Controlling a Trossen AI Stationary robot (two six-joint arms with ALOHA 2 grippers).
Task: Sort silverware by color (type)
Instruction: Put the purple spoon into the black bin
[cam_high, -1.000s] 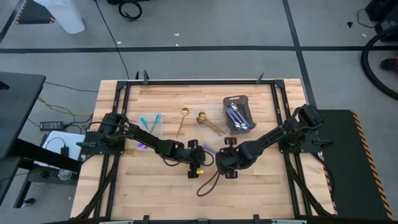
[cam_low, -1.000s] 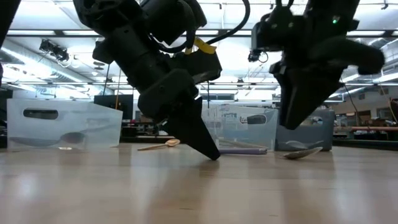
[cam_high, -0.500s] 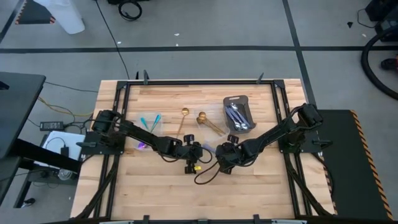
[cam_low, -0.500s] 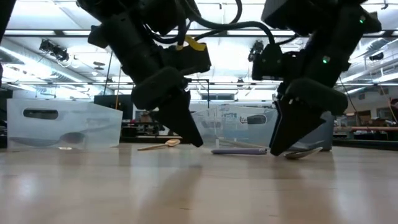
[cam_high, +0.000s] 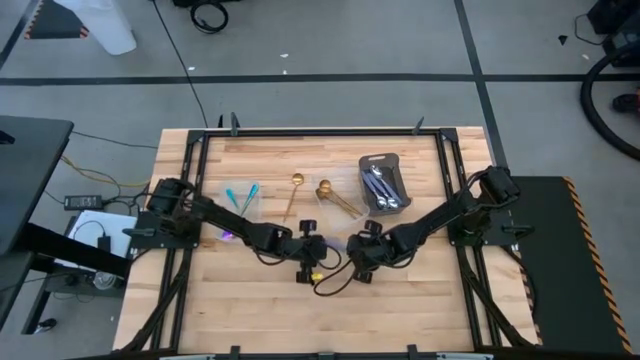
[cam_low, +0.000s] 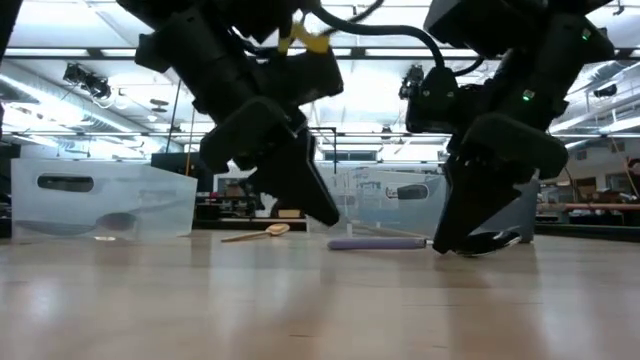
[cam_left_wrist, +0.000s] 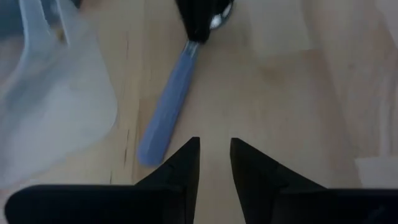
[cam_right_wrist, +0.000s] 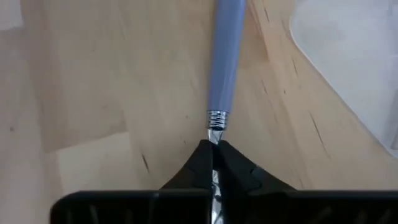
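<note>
While both arms reach to mid-bench, the pale wooden bench (cam_high: 270, 310) carries a dark grey rectangular tray (cam_high: 383, 160) of silver utensils near its right rear and a clear plastic container (cam_low: 100, 205) at left. Right end effector (cam_right_wrist: 213, 163) is pressed together, pinching the metal neck of a lavender-blue-handled utensil (cam_right_wrist: 224, 56) lying flat mid-bench. Left end effector (cam_left_wrist: 214, 155), fingers slightly spread and empty, hovers just beside the handle's free end.
</note>
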